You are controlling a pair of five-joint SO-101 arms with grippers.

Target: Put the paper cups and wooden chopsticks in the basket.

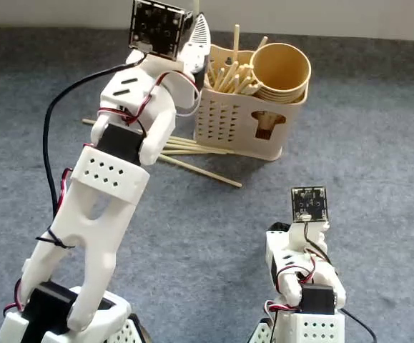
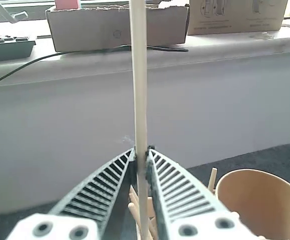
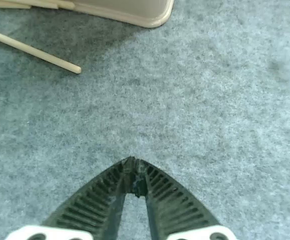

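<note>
Your left gripper (image 2: 140, 152) is clamped on one wooden chopstick (image 2: 137, 75). It holds the stick upright above the left end of the basket (image 1: 239, 125), which stands near the far edge of the grey mat (image 1: 192, 250). The stacked paper cups (image 1: 282, 68) already sit in the basket's right end, with several chopsticks beside them. Lower the stick straight down into the gap left of the cups before parting the jaws; a release from height risks a bounce-out. Loose chopsticks (image 1: 199, 170) lie on the mat against the basket's near-left base, so the task looks unfinished. Your right gripper (image 3: 133, 165) is closed on nothing, low over bare mat toward the near edge.
</note>
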